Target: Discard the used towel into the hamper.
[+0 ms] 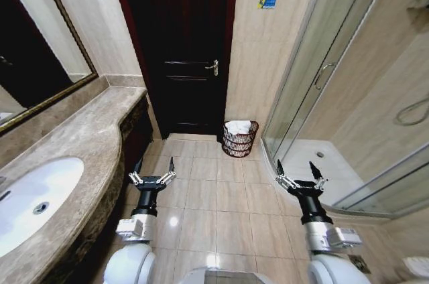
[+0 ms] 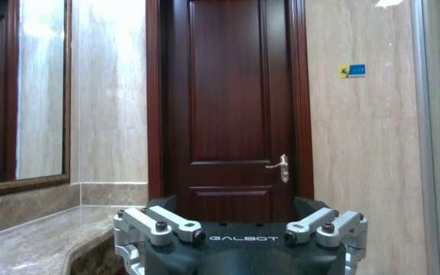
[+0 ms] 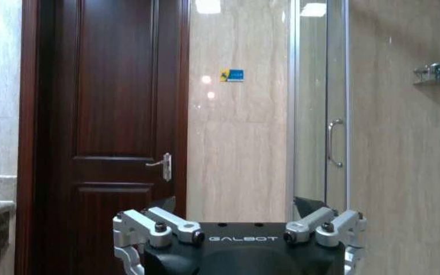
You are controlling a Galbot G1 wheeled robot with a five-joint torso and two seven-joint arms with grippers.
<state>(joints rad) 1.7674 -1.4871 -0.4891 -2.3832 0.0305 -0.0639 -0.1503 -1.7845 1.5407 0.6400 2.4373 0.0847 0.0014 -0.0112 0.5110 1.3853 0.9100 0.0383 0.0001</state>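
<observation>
From the head view, the hamper (image 1: 239, 139) stands on the tiled floor (image 1: 201, 197) against the wall, between the dark door (image 1: 181, 49) and the shower enclosure (image 1: 322, 96), with a white towel (image 1: 238, 126) lying in its top. The left gripper (image 1: 153, 165) and right gripper (image 1: 298, 169) hang above the floor, well short of it, fingers spread wide and empty. Each wrist view faces the door, with its jaws splayed apart

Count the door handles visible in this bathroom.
2: a lever handle on the dark wooden door, and a bar handle on the glass shower door.
</observation>
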